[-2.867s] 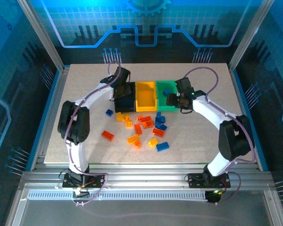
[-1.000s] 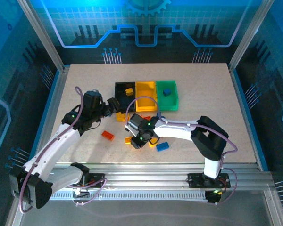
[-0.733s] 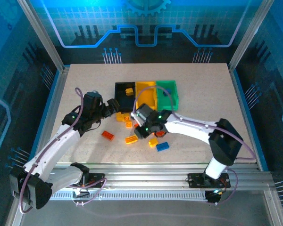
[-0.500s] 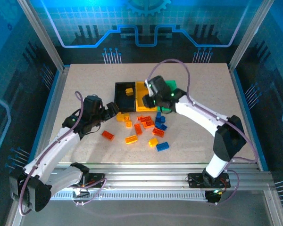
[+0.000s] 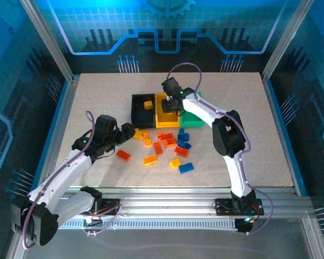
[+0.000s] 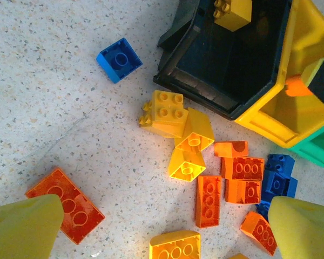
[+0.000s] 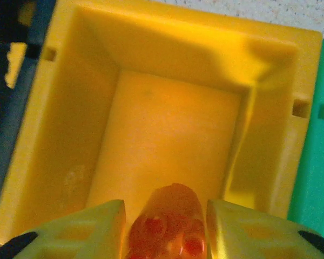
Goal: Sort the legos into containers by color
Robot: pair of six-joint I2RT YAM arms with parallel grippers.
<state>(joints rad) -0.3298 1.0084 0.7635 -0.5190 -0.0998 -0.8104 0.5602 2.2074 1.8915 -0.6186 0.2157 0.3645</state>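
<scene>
The containers stand in a row: black bin (image 5: pixel 142 112), yellow bin (image 5: pixel 164 116), green bin (image 5: pixel 192 122). My right gripper (image 5: pixel 170 107) hangs over the yellow bin (image 7: pixel 167 124). Its jaws stand open (image 7: pixel 166 215) with a blurred orange-red lego (image 7: pixel 167 205) loose between them, a slim gap on each side. A yellow lego (image 5: pixel 148 103) lies in the black bin. Several loose yellow, orange-red and blue legos (image 5: pixel 170 147) lie in front of the bins. My left gripper (image 5: pixel 129 131) stands wide open (image 6: pixel 164 221) above the pile's left side, over a yellow lego (image 6: pixel 175 245).
A lone blue lego (image 6: pixel 119 59) lies left of the black bin (image 6: pixel 194 81). An orange-red lego (image 6: pixel 65 205) sits apart near my left finger. The green bin's edge (image 7: pixel 318 162) borders the yellow one on the right. Bare tabletop (image 5: pixel 248 135) spreads right of the pile.
My right gripper lifted the orange-red lego from the pile, swung it back over the yellow bin and parted its jaws. The left arm drew back from over the black bin, its gripper now wide open.
</scene>
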